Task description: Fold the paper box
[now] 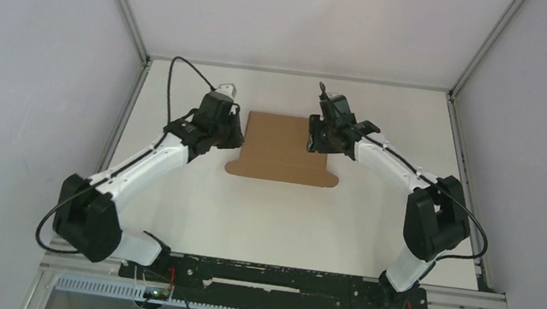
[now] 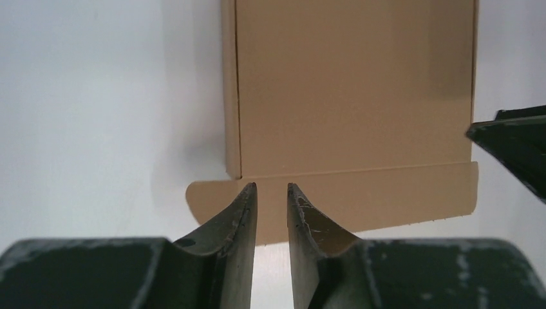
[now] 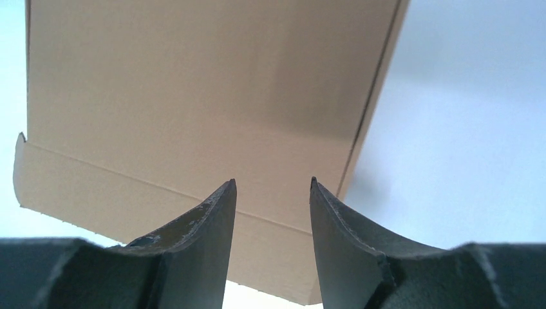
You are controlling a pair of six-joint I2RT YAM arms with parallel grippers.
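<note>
Brown paper box [image 1: 284, 150] lies flat on the table [image 1: 262, 217] — flap outspread.

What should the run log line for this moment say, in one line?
paper box: on table, ungripped | left gripper: open, narrow gap, at its left edge | right gripper: open, at its right edge

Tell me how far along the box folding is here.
Early, by the look: the paper box lies mostly flat, its near flap unfolded on the table. Left gripper and right gripper flank it, jaws open, holding nothing. Raising walls and closing remain.
</note>
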